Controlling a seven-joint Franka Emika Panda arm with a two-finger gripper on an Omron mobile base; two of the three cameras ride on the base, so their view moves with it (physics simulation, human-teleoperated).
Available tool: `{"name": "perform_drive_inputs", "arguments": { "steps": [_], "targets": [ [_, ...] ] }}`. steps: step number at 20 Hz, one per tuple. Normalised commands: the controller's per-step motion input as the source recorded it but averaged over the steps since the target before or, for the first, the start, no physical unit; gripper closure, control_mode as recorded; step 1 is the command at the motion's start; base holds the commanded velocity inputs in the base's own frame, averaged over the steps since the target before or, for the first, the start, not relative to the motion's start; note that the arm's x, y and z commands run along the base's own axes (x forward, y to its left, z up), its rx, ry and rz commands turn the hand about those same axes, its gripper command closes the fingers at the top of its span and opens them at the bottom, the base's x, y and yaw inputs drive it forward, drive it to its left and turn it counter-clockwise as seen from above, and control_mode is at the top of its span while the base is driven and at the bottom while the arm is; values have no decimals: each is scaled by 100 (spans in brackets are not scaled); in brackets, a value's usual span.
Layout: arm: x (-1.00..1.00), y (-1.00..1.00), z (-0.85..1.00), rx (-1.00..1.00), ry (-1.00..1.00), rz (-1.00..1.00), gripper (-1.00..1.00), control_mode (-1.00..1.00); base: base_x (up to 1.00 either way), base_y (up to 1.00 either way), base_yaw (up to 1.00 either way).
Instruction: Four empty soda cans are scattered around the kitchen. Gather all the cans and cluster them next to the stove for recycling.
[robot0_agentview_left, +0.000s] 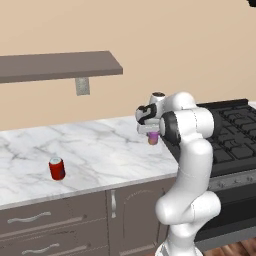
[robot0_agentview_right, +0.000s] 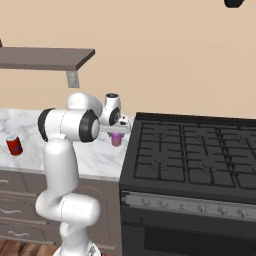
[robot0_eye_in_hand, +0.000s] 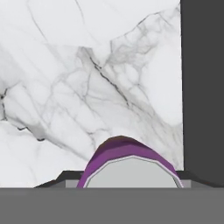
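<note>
Jaws around purple can (robot0_agentview_right: 116, 139) on marble counter (robot0_agentview_left: 100, 150) beside stove (robot0_agentview_right: 200, 155).

purple can (robot0_agentview_right: 116, 139) upright on counter beside stove (robot0_agentview_right: 200, 155), red can (robot0_agentview_left: 57, 168) upright

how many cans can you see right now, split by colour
red can: 1, standing on the marble counter
purple-pink can: 1, in the gripper near the stove
total: 2
</note>
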Motion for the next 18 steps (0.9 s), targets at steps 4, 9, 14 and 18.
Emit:
{"name": "perform_drive_inputs", "arguments": {
  "steps": [4, 9, 14, 18],
  "targets": [
    [1, 0, -31, 2, 0, 0, 100, -100, 0, 0, 0],
    [0, 0, -16, 1, 0, 0, -100, -100, 0, 0, 0],
    [1, 0, 0, 0, 0, 0, -100, -100, 0, 0, 0],
    [18, 1, 17, -1, 7, 0, -100, -100, 0, 0, 0]
  ]
}}
